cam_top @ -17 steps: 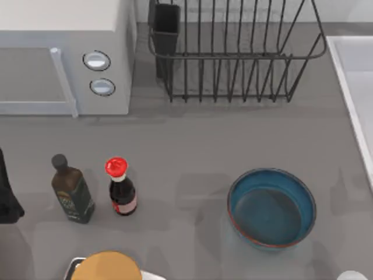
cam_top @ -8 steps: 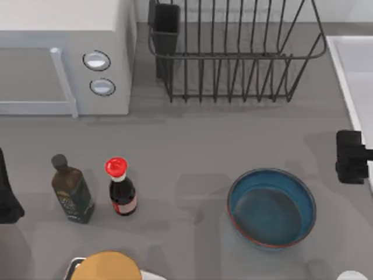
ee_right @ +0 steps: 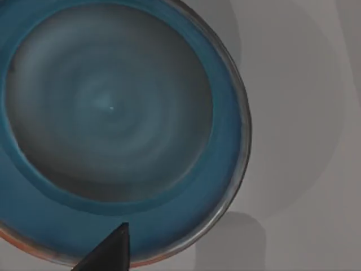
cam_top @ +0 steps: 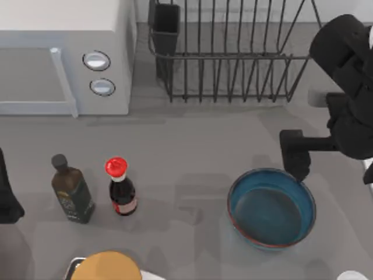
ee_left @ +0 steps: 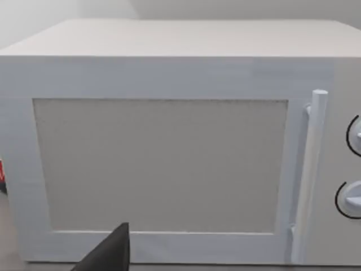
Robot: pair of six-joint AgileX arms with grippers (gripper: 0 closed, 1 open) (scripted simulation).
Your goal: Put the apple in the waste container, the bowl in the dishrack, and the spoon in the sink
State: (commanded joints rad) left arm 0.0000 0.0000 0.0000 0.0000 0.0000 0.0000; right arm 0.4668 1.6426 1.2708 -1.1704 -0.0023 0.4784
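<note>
Change since a second ago: my right gripper (cam_top: pixel 296 156) swinging in over bowl (cam_top: pixel 271 208), now hovering above its far rim, dishrack (cam_top: pixel 233 52) beyond. Finger state: cannot tell. Bowl sitting upright, ungrasped; judging bowl pickup starting. Left arm parked beside microwave (cam_top: pixel 61 55).

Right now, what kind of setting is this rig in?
Most likely a simulated kitchen counter: a white microwave with two knobs, a wire dishrack behind, and sauce bottles on the grey worktop. The right hand is at the teal bowl.
</note>
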